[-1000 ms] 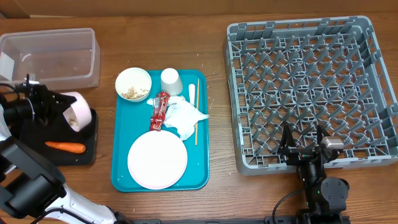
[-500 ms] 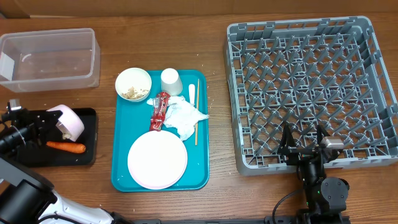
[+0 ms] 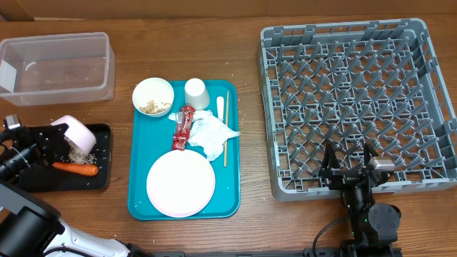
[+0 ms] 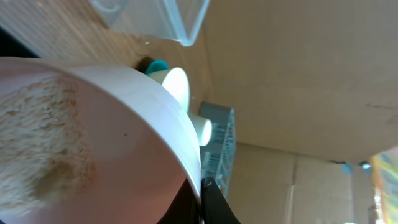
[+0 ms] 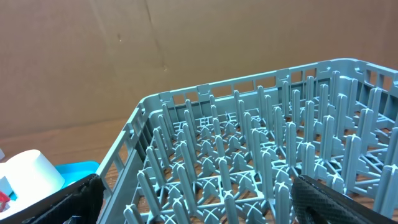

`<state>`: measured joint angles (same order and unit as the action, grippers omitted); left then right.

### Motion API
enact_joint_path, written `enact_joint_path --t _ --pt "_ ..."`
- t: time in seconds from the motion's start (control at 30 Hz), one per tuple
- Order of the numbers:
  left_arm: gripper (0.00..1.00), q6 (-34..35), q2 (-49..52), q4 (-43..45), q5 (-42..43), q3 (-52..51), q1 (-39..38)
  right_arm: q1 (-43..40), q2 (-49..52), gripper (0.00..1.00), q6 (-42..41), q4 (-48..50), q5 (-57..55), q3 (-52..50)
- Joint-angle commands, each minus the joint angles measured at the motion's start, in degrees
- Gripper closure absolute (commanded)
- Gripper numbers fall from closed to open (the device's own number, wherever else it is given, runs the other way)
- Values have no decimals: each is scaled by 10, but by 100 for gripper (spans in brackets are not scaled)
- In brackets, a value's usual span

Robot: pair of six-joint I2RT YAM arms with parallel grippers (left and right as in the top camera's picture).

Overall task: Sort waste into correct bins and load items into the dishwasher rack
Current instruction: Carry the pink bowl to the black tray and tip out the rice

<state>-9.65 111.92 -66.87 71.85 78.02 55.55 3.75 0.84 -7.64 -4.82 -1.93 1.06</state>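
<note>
My left gripper (image 3: 61,134) is shut on the rim of a small white bowl (image 3: 77,133), tipped on its side over the shallow black tray (image 3: 103,178). Whitish rice (image 3: 81,155) lies on that tray beside the orange carrot (image 3: 75,169). In the left wrist view the bowl (image 4: 112,137) fills the left, some rice (image 4: 37,149) clings inside, and my left gripper (image 4: 201,190) pinches its rim. On the teal tray sit a second bowl (image 3: 153,97) with scraps, cup (image 3: 196,93), red wrapper (image 3: 184,127), napkin (image 3: 213,134), plate (image 3: 181,183) and wooden stick (image 3: 226,132). My right gripper (image 3: 350,165) stands open at the grey rack's (image 3: 360,100) near edge.
The clear tub (image 3: 57,68) stands at the back left, behind the black tray. The teal tray (image 3: 139,203) lies mid-table between the bins and the rack. In the right wrist view the rack's pegs (image 5: 249,143) lie between my open fingers (image 5: 336,199), with the cup (image 5: 31,174) at far left.
My left gripper has drawn left and tipped the bowl further. Rice has dropped out onto the black tray above the carrot. The right arm has not moved.
</note>
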Motion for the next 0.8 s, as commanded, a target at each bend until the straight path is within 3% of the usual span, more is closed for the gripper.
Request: enact_joint_path --t 0.0,0.3,0.77 --pt "96 -15 17 -4 56 -3 12 0 -7 0 2 2 -5 -6" --pt "96 -3 40 -43 60 -3 32 0 -7 0 2 2 -5 -6" --pt "96 38 50 -23 78 -3 37 0 -7 0 2 2 -5 -6"
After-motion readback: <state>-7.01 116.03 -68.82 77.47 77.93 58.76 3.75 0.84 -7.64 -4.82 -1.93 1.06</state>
